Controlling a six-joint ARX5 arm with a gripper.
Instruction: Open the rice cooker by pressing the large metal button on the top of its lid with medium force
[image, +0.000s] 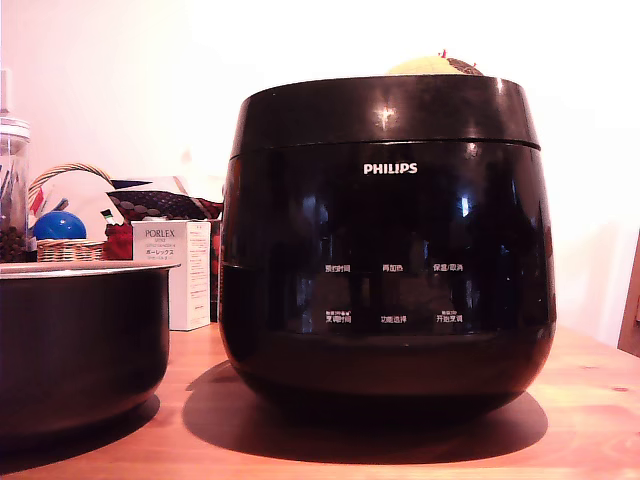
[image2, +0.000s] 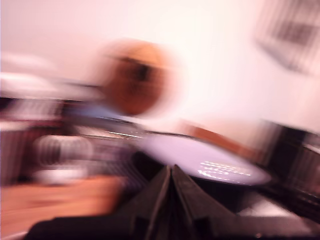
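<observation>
1. Exterior view: the rice cooker (image: 387, 250) is seen on the table (image: 590, 400), lid (image: 385, 115) closed; a shorter black pot (image: 80, 335) stands at its left, and a basket (image: 68, 245) holding a blue ball (image: 59, 226) behind.
2. Wrist view: heavily blurred; the pincer (image2: 171, 200) is seen clenched, fingers pressed together.

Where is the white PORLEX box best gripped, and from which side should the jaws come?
Probably at its upper end, from above, with the jaws closing across its narrower width. The PORLEX box stands upright with its top free, while the rice cooker crowds it on the exterior view's right and the black pot hides its lower left part.
</observation>
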